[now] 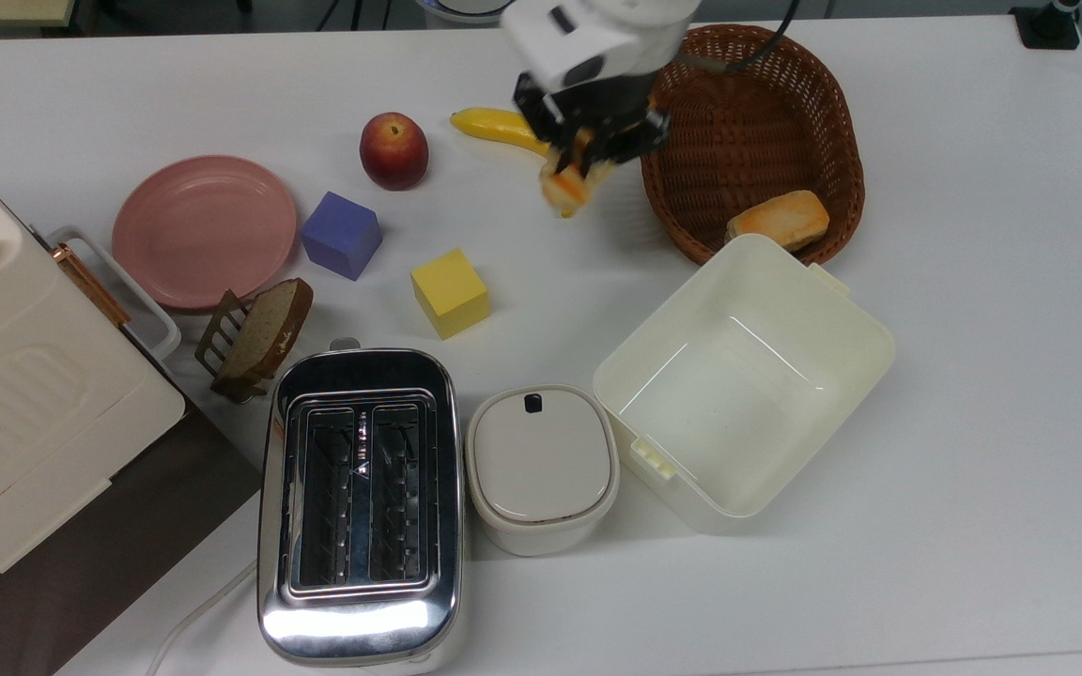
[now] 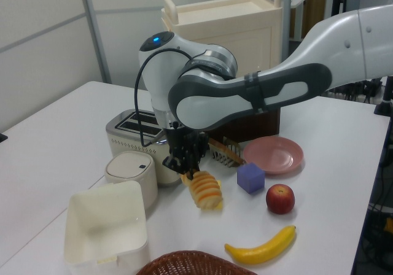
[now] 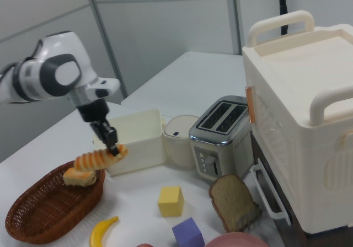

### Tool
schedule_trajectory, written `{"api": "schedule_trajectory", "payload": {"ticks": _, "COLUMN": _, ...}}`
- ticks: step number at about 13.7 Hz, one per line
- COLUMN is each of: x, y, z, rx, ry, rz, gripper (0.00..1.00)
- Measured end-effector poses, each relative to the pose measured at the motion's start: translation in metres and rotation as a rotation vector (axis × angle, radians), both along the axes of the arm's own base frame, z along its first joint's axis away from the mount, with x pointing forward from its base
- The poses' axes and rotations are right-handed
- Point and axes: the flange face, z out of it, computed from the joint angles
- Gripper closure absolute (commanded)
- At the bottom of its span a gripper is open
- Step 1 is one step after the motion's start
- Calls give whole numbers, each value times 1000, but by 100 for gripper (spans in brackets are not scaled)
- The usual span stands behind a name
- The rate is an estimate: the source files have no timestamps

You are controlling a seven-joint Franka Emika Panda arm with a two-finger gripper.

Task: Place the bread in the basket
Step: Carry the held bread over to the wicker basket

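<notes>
We're in the carry step: bread [image 3: 95,159] is lifted clear of the table [image 1: 973,376] and in transit to the basket [image 1: 757,122], not yet over it.

Gripper [image 1: 595,145] state: clenched on the bread, jaws closed onto one end of the loaf. The rest of the loaf hangs free past the fingertips and angles downward; in the left view it droops below the gripper [image 2: 186,164] with its striped ridges showing [image 2: 206,190]. Grip looks off-centre, so we judge some risk of the loaf pivoting or slipping if we move fast.

Relative to the gripper:
- In the top view the basket's near rim is just beside the gripper, on the top view's right. Free end of the bread [image 1: 567,188] points toward the basket.
- In the right view the loaf hangs near the basket's [image 3: 44,214] rim edge, above it. The bun [image 3: 77,176] already lying in the basket is lower down and beyond the loaf's free end.
- Banana [image 1: 499,127] is on the table, close on the side of the gripper away from the basket. Not touching as far as we can tell.
- Cream box [image 1: 748,376] sits beyond the basket's near end, well clear of the gripper.

Next move, as we see it: keep translating toward the basket until the whole loaf, trailing end included, clears the rim. Then lower toward the open stretch of basket floor away from the bun and release. Height over the rim needs to hold until then.
</notes>
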Motion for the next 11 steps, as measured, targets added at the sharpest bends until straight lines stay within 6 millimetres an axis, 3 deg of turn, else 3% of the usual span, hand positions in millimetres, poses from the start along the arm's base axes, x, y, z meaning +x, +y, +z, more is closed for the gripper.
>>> {"api": "schedule_trajectory", "payload": {"ticks": 4, "x": -36, "y": 35, "z": 2, "rx": -26, "ry": 63, "rz": 76, "gripper": 84}}
{"api": "schedule_trajectory", "payload": {"ticks": 8, "x": -73, "y": 99, "z": -15, "rx": -52, "ry": 130, "rz": 200, "gripper": 84}}
{"api": "schedule_trajectory", "payload": {"ticks": 11, "x": -99, "y": 133, "z": -16, "rx": -71, "ry": 175, "rz": 270, "gripper": 84}}
